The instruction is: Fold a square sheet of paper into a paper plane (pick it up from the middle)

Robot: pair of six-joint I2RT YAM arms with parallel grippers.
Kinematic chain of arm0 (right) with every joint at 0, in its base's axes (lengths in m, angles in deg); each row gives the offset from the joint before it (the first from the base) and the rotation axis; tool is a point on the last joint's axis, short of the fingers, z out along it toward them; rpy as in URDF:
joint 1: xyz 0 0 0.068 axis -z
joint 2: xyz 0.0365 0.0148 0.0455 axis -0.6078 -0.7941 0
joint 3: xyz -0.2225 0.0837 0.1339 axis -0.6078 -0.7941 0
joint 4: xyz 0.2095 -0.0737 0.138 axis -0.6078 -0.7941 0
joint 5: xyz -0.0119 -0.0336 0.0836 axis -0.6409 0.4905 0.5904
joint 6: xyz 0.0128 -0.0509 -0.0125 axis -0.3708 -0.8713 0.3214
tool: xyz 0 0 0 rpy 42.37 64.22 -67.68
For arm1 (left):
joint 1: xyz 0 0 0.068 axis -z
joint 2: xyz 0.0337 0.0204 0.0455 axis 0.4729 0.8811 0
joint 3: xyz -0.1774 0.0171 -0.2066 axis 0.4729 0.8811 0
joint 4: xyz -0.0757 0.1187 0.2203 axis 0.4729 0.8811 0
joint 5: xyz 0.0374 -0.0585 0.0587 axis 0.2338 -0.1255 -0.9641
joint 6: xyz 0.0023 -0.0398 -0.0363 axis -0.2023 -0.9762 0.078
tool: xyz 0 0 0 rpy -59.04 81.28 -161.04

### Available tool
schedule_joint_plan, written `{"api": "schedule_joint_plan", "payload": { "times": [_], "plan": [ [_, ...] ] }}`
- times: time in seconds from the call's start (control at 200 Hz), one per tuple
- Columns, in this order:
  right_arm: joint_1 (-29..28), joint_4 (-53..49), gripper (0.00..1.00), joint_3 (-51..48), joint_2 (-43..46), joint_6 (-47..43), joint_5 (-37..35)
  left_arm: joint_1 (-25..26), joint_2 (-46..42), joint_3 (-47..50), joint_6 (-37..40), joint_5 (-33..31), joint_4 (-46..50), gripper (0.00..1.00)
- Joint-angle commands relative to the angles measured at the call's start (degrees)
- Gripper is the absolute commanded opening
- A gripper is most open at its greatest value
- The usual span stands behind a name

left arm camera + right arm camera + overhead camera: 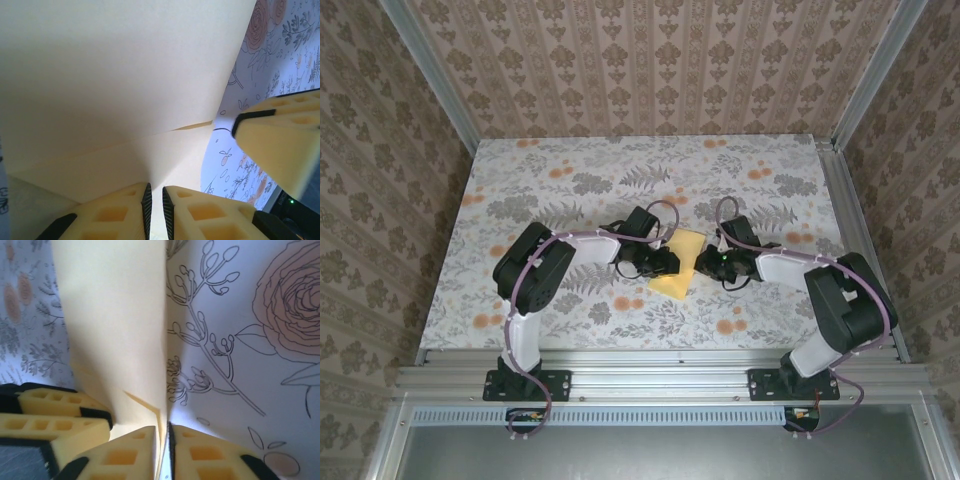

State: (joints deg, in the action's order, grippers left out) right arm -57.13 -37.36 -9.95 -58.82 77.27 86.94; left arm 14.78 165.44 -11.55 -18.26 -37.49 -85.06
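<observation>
The square sheet of paper is pale yellow, partly folded, and sits mid-table between both grippers. My left gripper comes at it from the left, my right gripper from the right. In the left wrist view the paper rises as a creased flap, and my left gripper has its jaws narrowly closed with the paper running between them. In the right wrist view the paper stands on edge, and my right gripper is slightly open at its folded edge. No finished paper plane is in view.
A floral cloth with orange flower prints covers the table. Patterned walls enclose the back and sides. A metal rail runs along the near edge. The two grippers' fingers are a short way apart.
</observation>
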Motion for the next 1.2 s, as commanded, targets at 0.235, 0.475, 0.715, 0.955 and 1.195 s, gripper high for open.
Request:
{"api": "schedule_joint_plan", "payload": {
  "times": [0.235, 0.475, 0.715, 0.955, 1.195],
  "plan": [
    [0.4, 0.9, 0.34, -0.9, -1.3, 0.9, 4.9, -0.2, 0.6, -5.5, 1.7, 2.5, 3.9, 0.25],
    [0.4, 2.2, 0.36, 0.1, -4.1, 0.9, 6.1, -0.4, 1.9, -5.8, 4.1, 1.8, 7.0, 0.23],
    [0.4, 4.2, 0.36, 0.8, -5.6, 0.8, 7.6, -0.5, 3.4, -5.7, 4.6, 1.8, 7.0, 0.22],
    [0.4, 5.7, 0.37, 1.0, -5.8, 1.1, 8.3, -1.1, 3.8, -3.9, 4.3, 1.8, 5.4, 0.21],
    [0.4, 4.4, 0.37, 1.5, -4.2, 0.3, 7.6, -1.7, 4.0, -2.9, 4.0, 2.3, 4.0, 0.21]
  ]
}}
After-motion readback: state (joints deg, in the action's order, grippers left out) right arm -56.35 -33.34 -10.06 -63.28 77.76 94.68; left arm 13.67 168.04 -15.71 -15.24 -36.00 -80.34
